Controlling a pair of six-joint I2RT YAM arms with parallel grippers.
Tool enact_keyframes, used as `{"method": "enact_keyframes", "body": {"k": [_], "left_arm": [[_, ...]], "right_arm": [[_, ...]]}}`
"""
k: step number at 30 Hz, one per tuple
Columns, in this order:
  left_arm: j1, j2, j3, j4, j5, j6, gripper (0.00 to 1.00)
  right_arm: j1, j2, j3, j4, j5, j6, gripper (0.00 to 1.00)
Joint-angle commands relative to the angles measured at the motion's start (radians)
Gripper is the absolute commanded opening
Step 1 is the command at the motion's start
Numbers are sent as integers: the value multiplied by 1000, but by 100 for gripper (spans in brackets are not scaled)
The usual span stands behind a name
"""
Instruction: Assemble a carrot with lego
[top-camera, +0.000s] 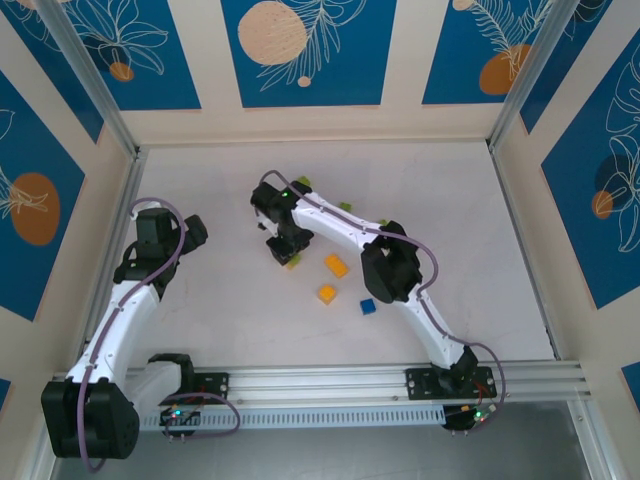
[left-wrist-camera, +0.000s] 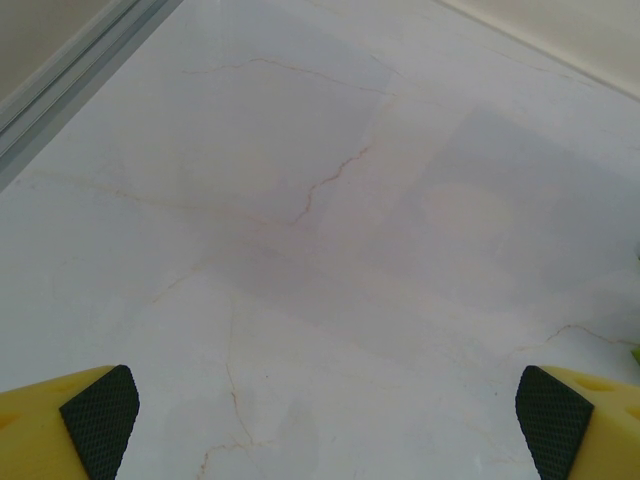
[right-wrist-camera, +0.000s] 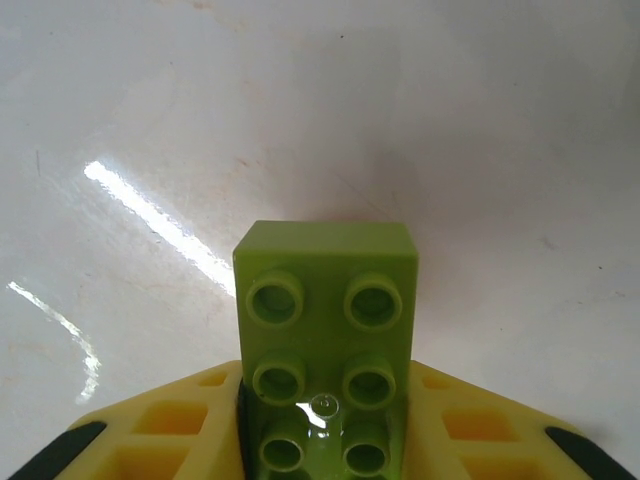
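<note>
1. White marble-patterned table (top-camera: 200, 180) is the floor of the cell, and walls (top-camera: 300, 50) with blue leaf panels stand around it.
2. On my right wrist view, the right gripper (right-wrist-camera: 325, 445) is closed on a lime green brick (right-wrist-camera: 325, 290). The yellow fingers (right-wrist-camera: 170, 430) press its two sides, and its studs face the camera.
3. From the top view, this brick is under the gripper, near the middle of the table. I cannot tell if it touches the surface.
4. Near it, to the right, lie the first orange brick (top-camera: 337, 265), the second orange brick (top-camera: 326, 293) and the blue brick (top-camera: 367, 306), all apart from each other.
5. A small green piece (top-camera: 301, 183) lies farther back, beside the right arm.
6. The left gripper (left-wrist-camera: 325, 425) is wide open with nothing between its black pads (left-wrist-camera: 100, 420). It hangs over bare table at the left side, well apart from the bricks, and a metal rail (left-wrist-camera: 60, 85) crosses the corner of its view.
</note>
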Motion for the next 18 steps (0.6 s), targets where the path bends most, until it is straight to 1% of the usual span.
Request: {"method": "enact_keyframes", "body": {"k": [1,7,12,18], "left_arm": [[9,3,24,-4,3,-5,100],[8,5,25,-11,-2,-5,99],[8,3,25,-12,-2,-5,99],[7,1,24,-12,-3,-4,99]], "right_arm": [[4,-27,-64,12,9,24,37],[4,-62,-118,46,4,31,44],[0,-102,-125,62,-21,29,50],[-6,-137,-83,40,-63,9,63]]}}
